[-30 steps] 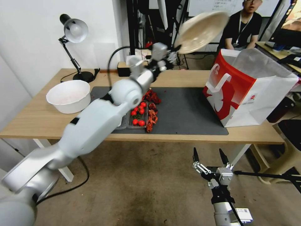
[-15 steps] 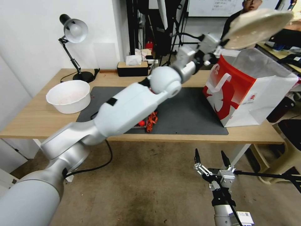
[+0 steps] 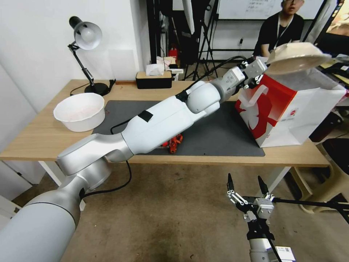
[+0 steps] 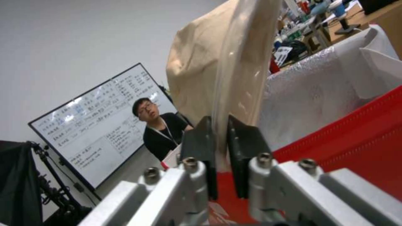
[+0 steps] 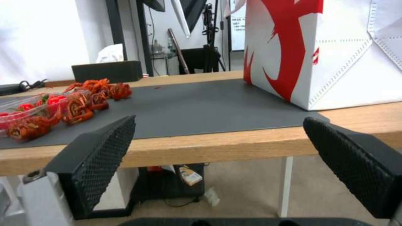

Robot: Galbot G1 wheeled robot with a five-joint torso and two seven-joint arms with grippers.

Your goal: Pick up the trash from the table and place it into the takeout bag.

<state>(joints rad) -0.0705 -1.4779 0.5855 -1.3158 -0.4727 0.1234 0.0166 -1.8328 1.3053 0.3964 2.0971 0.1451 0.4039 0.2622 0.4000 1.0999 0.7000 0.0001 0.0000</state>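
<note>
From the head camera I have the left gripper stretched far across the bench, its fingers clamped on the rim of the beige paper bowl; the bowl hangs tilted over the open mouth of the takeout bag, near its red front edge; my worry is that it looks about as wide as the mouth, so it could catch on the rim or the white handle and tip the bag, or slide off outside; the arm is at long reach, so fine correction may be poor; the dark mat by the bag is open room, while the crayfish scraps lie under the arm; the right gripper waits low in front of the bench, fingers apart.

From the left wrist, the fingers pinch only a thin strip of the bowl's edge; I judge that hold could slip; the bag's red panel sits just beyond.

From the right wrist, the fingers stand wide apart in front of the bench edge, well clear of the bag.
</note>
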